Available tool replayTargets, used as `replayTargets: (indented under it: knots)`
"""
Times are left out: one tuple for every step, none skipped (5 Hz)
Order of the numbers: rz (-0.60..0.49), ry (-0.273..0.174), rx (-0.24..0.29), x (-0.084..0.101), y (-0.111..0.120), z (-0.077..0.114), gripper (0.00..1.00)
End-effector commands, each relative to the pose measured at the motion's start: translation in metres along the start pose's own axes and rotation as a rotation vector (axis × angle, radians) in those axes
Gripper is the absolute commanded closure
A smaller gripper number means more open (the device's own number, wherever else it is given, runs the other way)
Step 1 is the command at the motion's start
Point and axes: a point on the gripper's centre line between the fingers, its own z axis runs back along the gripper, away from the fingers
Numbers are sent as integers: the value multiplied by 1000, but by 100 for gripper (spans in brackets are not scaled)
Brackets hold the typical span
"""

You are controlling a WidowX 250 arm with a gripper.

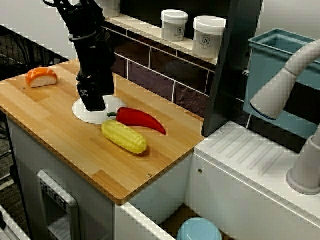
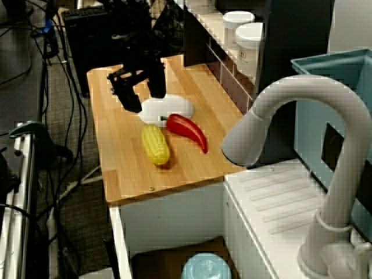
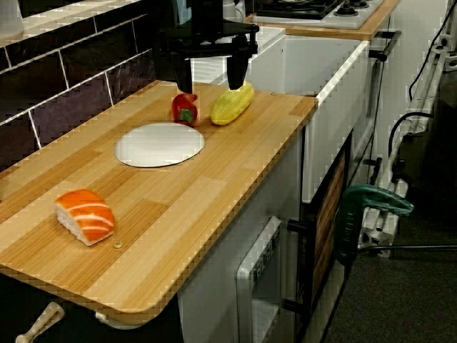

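Observation:
My black gripper (image 3: 211, 77) hangs open and empty just above the far side of a round white plate (image 3: 159, 144) on the wooden counter (image 3: 214, 186). Seen from the front, the gripper (image 1: 93, 103) covers part of the plate (image 1: 92, 118). Right beside the plate lies a red pepper (image 1: 140, 119), and a yellow corn cob (image 1: 124, 136) lies next to that, nearer the front edge. In the view along the counter, the pepper (image 3: 185, 107) and corn (image 3: 232, 103) sit just beyond the fingers. A salmon sushi piece (image 1: 41, 76) rests apart at the counter's left end.
Two white jars (image 1: 174, 25) (image 1: 208, 36) stand on the tiled ledge behind. To the right are a white sink unit with a grey faucet (image 1: 282, 87) and a teal rack (image 1: 280, 60). A blue bowl (image 1: 200, 232) sits low below the counter.

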Motion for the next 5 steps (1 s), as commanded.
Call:
replayTargets:
  knots:
    - [-73,-42,14,17,-8,12,0]
    - [-85,-42,9,21,-11,9,0]
    - [-91,-31,11,23,-18,1,0]
    - [-110,-21,16,24,-30,-8,0]
    - [-126,1,47,25,-43,-18,0]
